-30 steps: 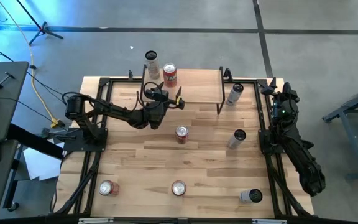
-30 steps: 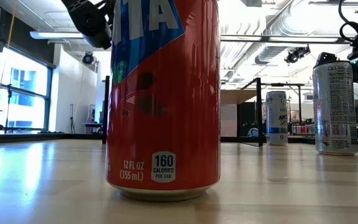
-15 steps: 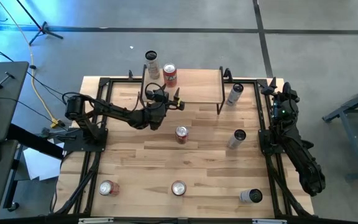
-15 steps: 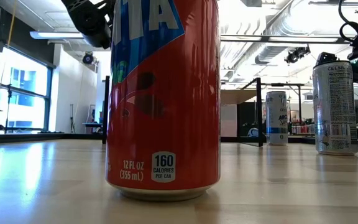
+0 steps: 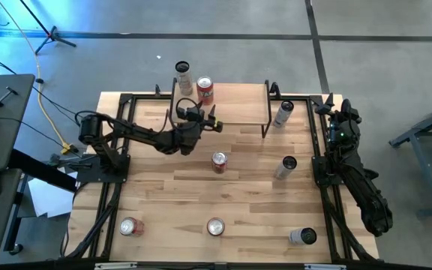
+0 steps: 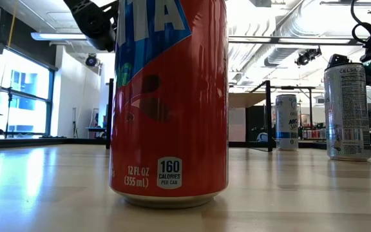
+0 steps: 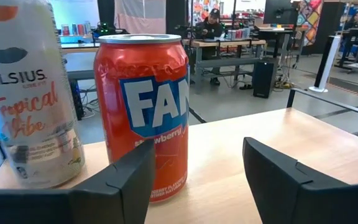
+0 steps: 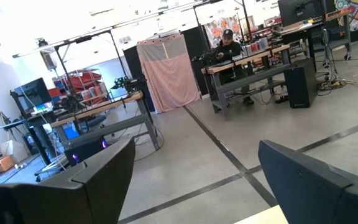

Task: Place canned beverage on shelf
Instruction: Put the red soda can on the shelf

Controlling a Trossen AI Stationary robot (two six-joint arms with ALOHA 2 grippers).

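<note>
The shelf (image 5: 238, 101) stands at the table's far side, and its wooden top (image 7: 229, 143) bears two upright cans at its left end. One is a red Fanta can (image 7: 143, 112) (image 5: 205, 91), the other a silver Celsius can (image 7: 30, 106) (image 5: 183, 75). My left gripper (image 5: 205, 120) (image 7: 197, 168) hovers level at the shelf's near edge, facing the red can. Its fingers stand a little apart with nothing between them. My right gripper (image 8: 197, 180) (image 5: 328, 106) waits open at the table's far right, facing the room.
Loose cans stand on the table: a red one (image 5: 219, 161) in the middle, silver ones (image 5: 283, 114) (image 5: 286, 166) at the right, and three (image 5: 130, 226) (image 5: 214, 226) (image 5: 303, 237) along the near edge. Black rails frame the table. A person sits far off in the room.
My left gripper has stayed at the shelf's near edge while its fingers have drawn closer together on nothing. The red can and the silver can have not moved.
</note>
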